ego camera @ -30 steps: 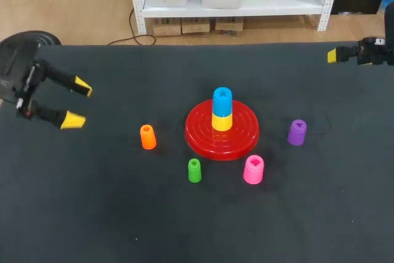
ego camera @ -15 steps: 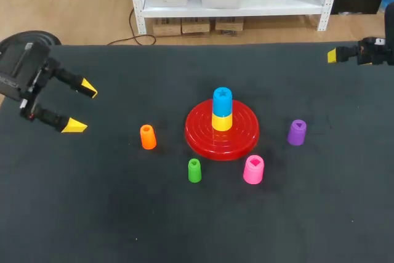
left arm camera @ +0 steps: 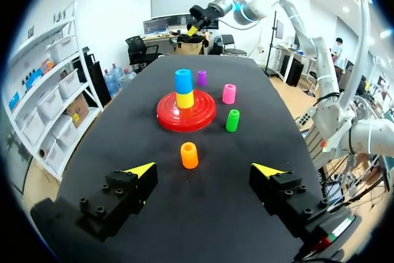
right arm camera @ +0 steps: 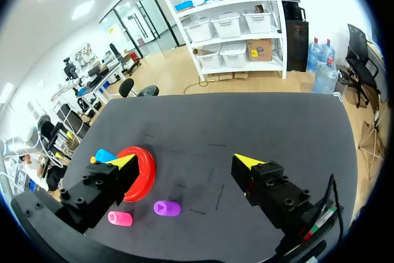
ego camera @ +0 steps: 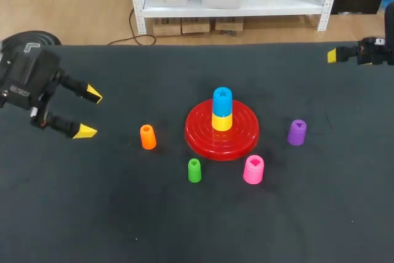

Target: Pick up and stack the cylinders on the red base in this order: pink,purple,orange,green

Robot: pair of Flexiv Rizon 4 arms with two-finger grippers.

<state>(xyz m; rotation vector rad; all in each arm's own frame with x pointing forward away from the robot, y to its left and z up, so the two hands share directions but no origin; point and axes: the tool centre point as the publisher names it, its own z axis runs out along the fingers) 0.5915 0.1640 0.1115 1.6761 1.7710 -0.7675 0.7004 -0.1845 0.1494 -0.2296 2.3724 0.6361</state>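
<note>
The red base [ego camera: 203, 138] sits mid-table with a blue cylinder [ego camera: 222, 97] on a yellow one [ego camera: 222, 121]. On the table around it stand the orange cylinder [ego camera: 148, 137], green cylinder [ego camera: 194, 170], pink cylinder [ego camera: 253, 169] and purple cylinder [ego camera: 297, 132]. My left gripper [ego camera: 90, 113] hangs open at the left, clear of the orange cylinder. In its wrist view the left gripper [left arm camera: 204, 169] faces the orange cylinder [left arm camera: 189, 155], with the base [left arm camera: 168, 114] beyond. My right gripper [ego camera: 335, 55] is at the far right edge. The right gripper [right arm camera: 184, 161] is open and empty, well away from the purple cylinder [right arm camera: 167, 208] and pink cylinder [right arm camera: 120, 218].
The black table top [ego camera: 123, 214] has open room along the front and at both sides of the base. My right arm's gripper [left arm camera: 194, 29] shows far beyond the stack in the left wrist view.
My left gripper has moved right, toward the orange cylinder, and turned a little. The right arm and all cylinders have stayed put.
</note>
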